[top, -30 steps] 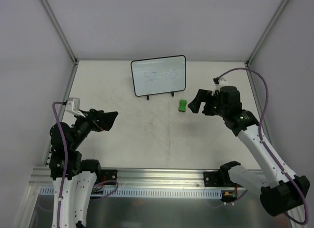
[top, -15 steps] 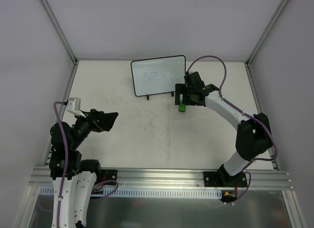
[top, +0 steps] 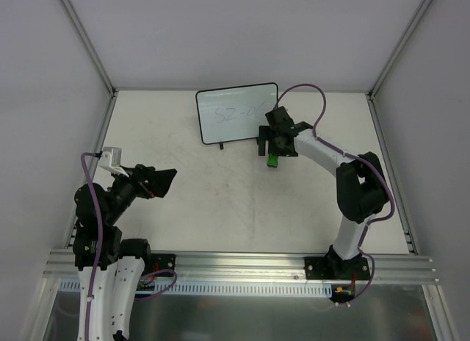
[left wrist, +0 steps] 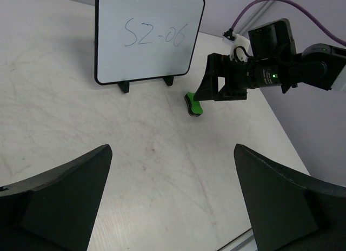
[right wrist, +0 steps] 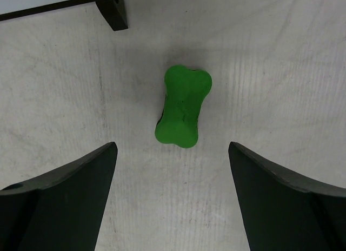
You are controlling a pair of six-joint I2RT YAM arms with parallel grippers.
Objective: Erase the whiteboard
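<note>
Right end effector (top: 269, 148) has swung in from the right and hovers spread, green eraser (right wrist: 182, 106) directly beneath, whiteboard (top: 236, 113) unwiped ahead.

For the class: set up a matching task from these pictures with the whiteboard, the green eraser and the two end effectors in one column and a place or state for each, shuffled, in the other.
Column one
1. whiteboard
2. green eraser
3. left end effector
4. right end effector

Column two
A. open, poised directly above the eraser
B. standing upright, dark writing on it
C. open, far from the board, holding nothing
D. lying on the table near the board

Pairs: 1-B, 2-D, 3-C, 4-A
</note>
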